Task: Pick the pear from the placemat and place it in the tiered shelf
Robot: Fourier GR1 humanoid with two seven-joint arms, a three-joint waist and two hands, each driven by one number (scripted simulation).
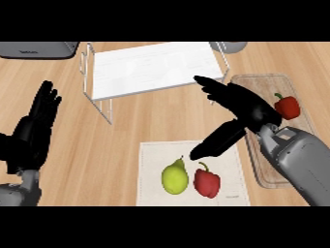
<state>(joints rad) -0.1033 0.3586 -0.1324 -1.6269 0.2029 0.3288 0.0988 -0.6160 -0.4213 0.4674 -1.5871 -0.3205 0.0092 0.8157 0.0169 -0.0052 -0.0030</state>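
A yellow-green pear (174, 176) lies on the pale placemat (153, 155) near the front of the counter, next to a red pepper (207, 183). The white tiered shelf (153, 68) stands at the back, its top surface bare. My right hand (240, 107) hovers open above the placemat's upper right corner, fingers straight toward the shelf and thumb pointing down toward the pear, apart from it. At the left edge my left hand (32, 131) rests open, fingers up.
A wooden cutting board (267, 85) lies at the right under my right forearm, with another red pepper (287, 106) on it. A grey appliance (33, 49) sits at the back left, and a grey object (230, 46) behind the shelf.
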